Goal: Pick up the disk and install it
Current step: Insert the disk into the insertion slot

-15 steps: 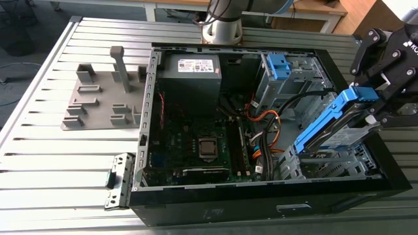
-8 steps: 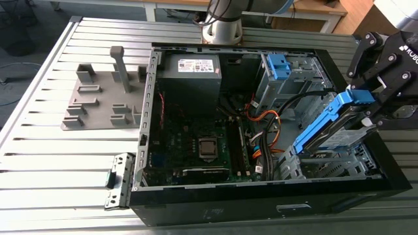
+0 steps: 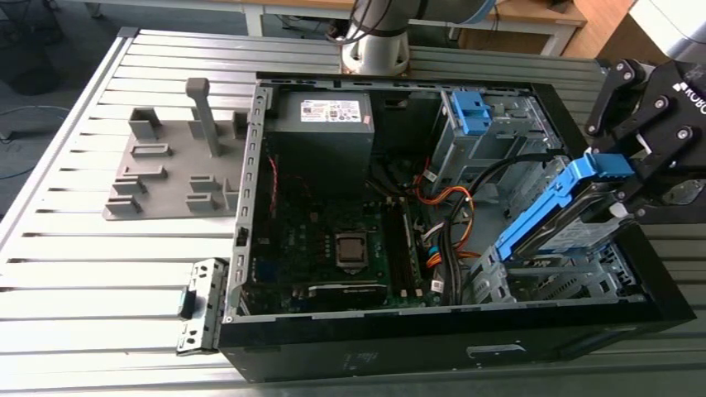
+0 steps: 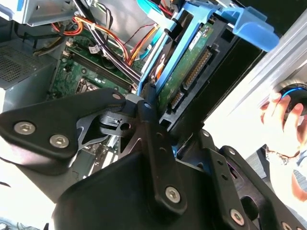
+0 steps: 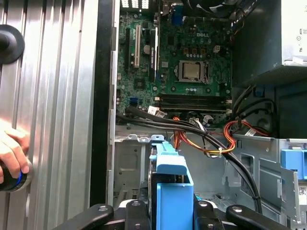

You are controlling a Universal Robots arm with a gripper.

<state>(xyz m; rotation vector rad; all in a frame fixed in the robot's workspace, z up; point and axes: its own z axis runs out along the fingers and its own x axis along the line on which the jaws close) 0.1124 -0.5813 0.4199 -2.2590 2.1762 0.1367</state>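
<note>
My black gripper (image 3: 620,188) pinches the blue-framed silver disk (image 3: 543,219), tilted above the grey metal bay (image 3: 557,285); lowered skewed, I fear it jams on the rim.

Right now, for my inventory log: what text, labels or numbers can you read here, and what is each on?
No line I can quote reliably.
Power supply sticker: print too small.
Motherboard: white maker's mark; other markings too small.
Held in the jaws, the disk: label blurred.
On the gripper: white lettering cut off at the picture's edge.
</note>
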